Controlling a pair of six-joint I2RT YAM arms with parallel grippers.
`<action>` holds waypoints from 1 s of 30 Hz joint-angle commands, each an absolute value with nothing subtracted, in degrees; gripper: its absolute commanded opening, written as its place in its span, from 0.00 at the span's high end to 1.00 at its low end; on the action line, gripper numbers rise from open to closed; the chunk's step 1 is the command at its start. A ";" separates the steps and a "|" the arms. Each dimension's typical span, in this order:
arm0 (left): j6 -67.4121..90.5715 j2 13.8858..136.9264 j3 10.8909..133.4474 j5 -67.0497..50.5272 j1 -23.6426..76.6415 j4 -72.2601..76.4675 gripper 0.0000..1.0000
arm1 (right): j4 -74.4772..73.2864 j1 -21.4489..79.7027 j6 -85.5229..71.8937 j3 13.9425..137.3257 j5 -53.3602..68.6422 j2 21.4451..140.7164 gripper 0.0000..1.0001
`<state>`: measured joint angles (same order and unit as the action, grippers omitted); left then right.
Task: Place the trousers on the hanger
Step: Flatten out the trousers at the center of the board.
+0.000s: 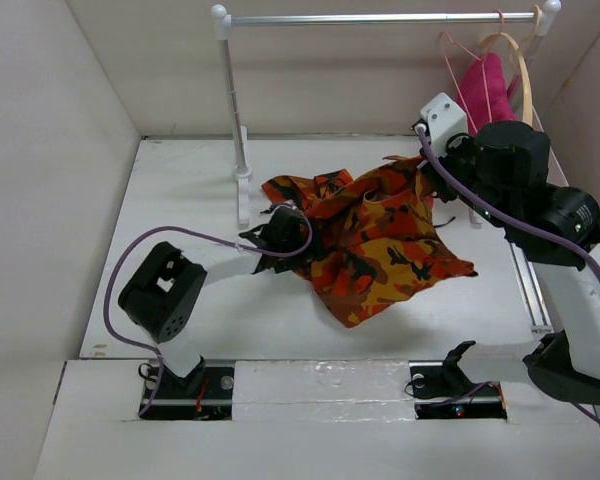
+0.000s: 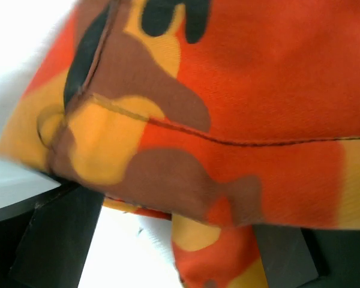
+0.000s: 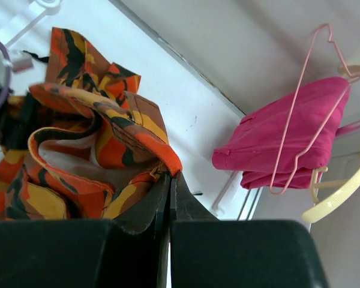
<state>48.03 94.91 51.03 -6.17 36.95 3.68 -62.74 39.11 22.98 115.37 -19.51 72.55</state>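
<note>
The camouflage trousers point(image 1: 380, 240) lie bunched in the middle of the table, with one edge lifted toward the back right. My right gripper point(image 1: 425, 165) is shut on that edge; in the right wrist view its fingertips point(image 3: 173, 175) pinch an orange hem of the trousers point(image 3: 96, 138). My left gripper point(image 1: 275, 232) sits at the trousers' left side. In the left wrist view the trousers point(image 2: 228, 108) fill the frame, and the left gripper point(image 2: 174, 222) stands open, its dark fingers point(image 2: 54, 240) wide apart with a fold hanging between them. The pink wire hanger point(image 1: 458, 75) point(image 3: 300, 120) hangs from the rail at the back right.
A white rack with a metal rail point(image 1: 380, 18) and a post point(image 1: 235, 110) stands at the back. A magenta cloth point(image 1: 485, 90) point(image 3: 276, 144) and a pale wooden hanger point(image 1: 523, 70) point(image 3: 342, 198) hang beside the wire hanger. Walls enclose the table on three sides.
</note>
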 commanded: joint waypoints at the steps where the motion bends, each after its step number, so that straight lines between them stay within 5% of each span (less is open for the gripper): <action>1: 45.26 97.02 55.45 3.24 42.26 -3.51 0.02 | -59.33 38.32 23.64 117.78 -18.29 70.75 1.00; 5: 46.05 103.26 61.25 7.64 46.23 -7.82 0.13 | -57.48 37.79 23.38 116.19 -16.61 70.14 1.00; 7: 47.46 105.64 61.17 8.26 46.23 -7.47 0.43 | -57.39 37.27 23.29 116.72 -16.00 70.22 1.00; 8: 48.68 105.56 59.95 8.87 43.45 -7.99 0.99 | -57.65 37.27 23.55 117.41 -15.91 70.22 1.00; 12: 47.56 98.72 56.79 11.50 37.47 -10.45 1.00 | -58.45 36.65 23.99 119.26 -15.82 70.31 1.00; 18: 40.97 71.66 58.52 16.43 23.05 -19.15 1.00 | -59.15 36.65 23.82 122.60 -11.70 70.22 1.00; 27: 33.06 59.68 92.96 27.86 15.30 -36.38 1.00 | -65.92 37.79 19.17 149.37 4.47 75.93 1.00; 30: 29.29 62.13 107.72 28.30 14.77 -39.63 1.00 | -61.71 37.79 15.04 149.60 5.63 73.41 1.00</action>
